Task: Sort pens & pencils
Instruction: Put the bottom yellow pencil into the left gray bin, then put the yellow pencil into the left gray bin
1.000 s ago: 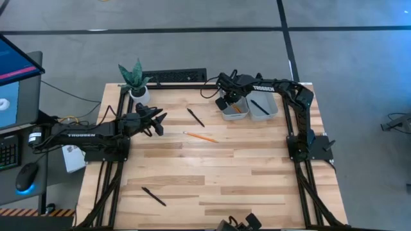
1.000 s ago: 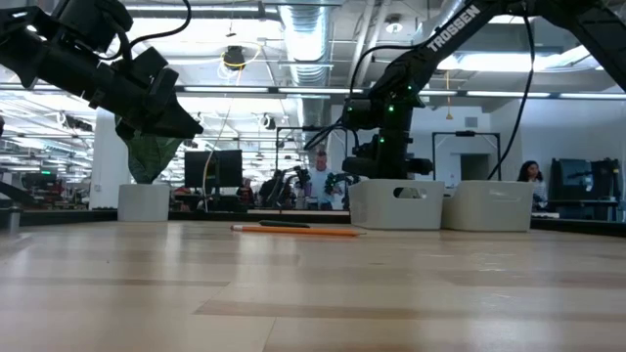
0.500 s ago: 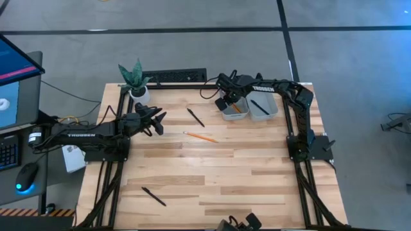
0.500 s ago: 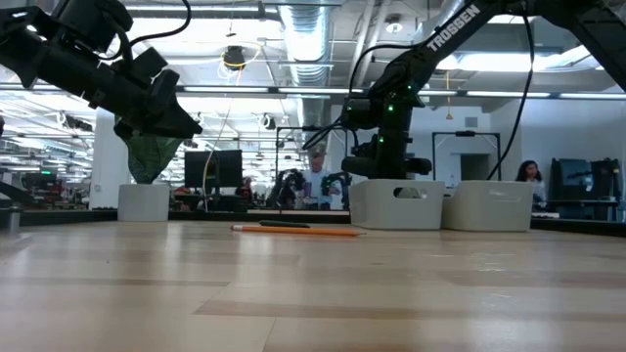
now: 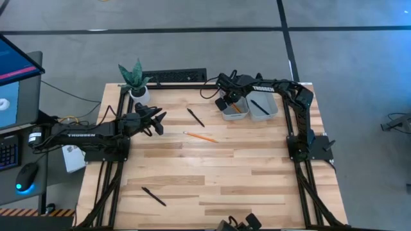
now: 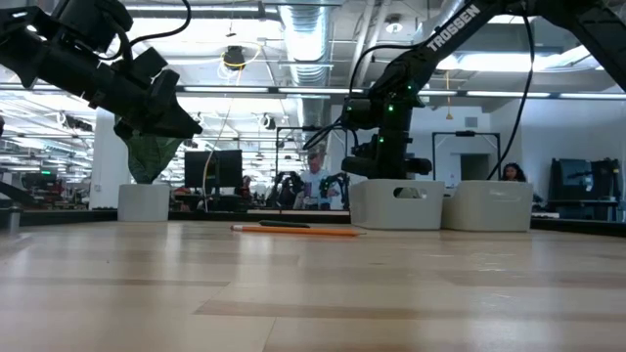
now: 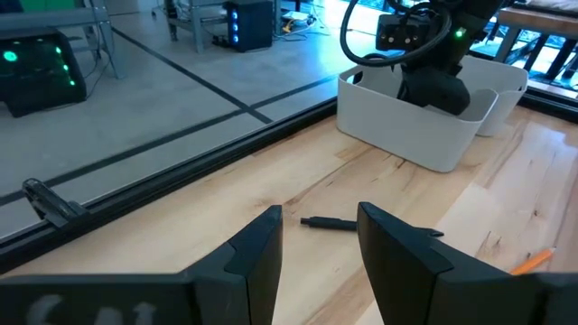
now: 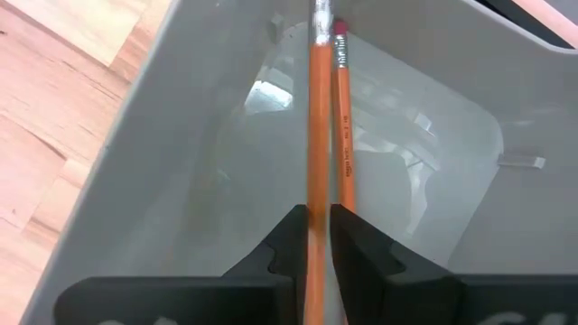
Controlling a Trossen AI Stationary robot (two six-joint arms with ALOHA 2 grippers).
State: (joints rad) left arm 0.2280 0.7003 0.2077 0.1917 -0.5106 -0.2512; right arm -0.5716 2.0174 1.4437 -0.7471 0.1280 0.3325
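Observation:
My right gripper (image 5: 226, 100) hangs over the left of two grey bins (image 5: 224, 115) at the table's far right and is shut on an orange pencil (image 8: 318, 108). A second pencil (image 8: 343, 126) lies in that bin. The right bin (image 5: 268, 113) holds a black pen (image 5: 259, 106). A third pencil (image 5: 200, 136) lies flat mid-table, a pen (image 5: 195, 117) just beyond it, and another pen (image 5: 154, 196) near the near edge. My left gripper (image 5: 155, 122) is open, raised above the table's left part, with the far pen (image 7: 327, 223) ahead of its fingers. My right gripper pinches the orange pencil's shaft (image 8: 316, 194) between its two fingers (image 8: 289, 239), pointing down into the left bin. The pencil runs on ahead of the fingers, alongside the pencil lying there. Its ferrule end (image 8: 321, 18) reaches the bin's far wall; whether it touches, I cannot tell.
A potted plant (image 5: 136, 80) stands at the far left corner, with a black keyboard along the far edge. Black frame rails run down both sides of the table. Bare wood lies between the mid-table pencil and the near pen. People show in the room behind.

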